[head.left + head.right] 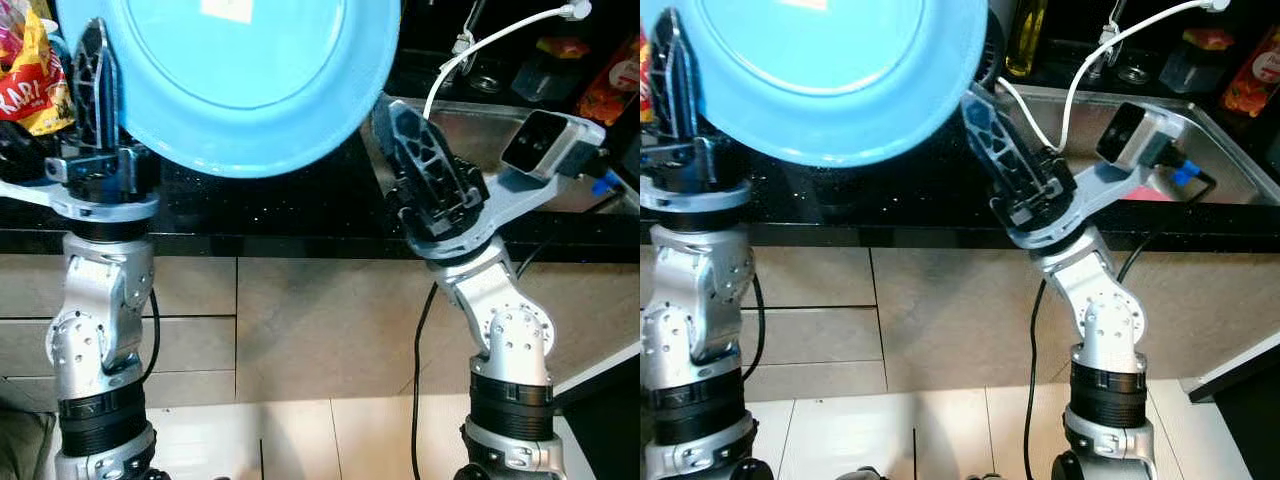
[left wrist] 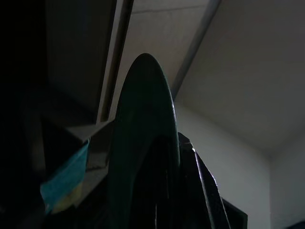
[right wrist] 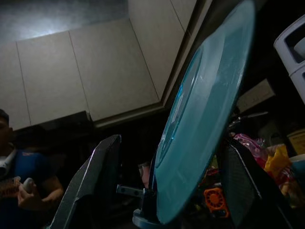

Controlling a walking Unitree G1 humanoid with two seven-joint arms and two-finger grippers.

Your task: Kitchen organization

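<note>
The blue plate [image 1: 235, 75] stands on edge above the black counter [image 1: 280, 215], its rim pinched between the fingers of the left gripper [image 1: 95, 85]. The right gripper [image 3: 167, 186] is spread, the opposite rim sitting between its jaws untouched. The plate looks smooth, glossy, round and shallow — likely slick. With one edge-grip, it could pivot or slide out and drop onto the hard counter.

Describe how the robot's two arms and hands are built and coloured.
Both arms are silver metal with ribbed black collars. Each hand, left hand and right hand, has long black fingers with triangular lattice cut-outs. A grey camera box sits at the right wrist; black cables run along both arms.
</note>
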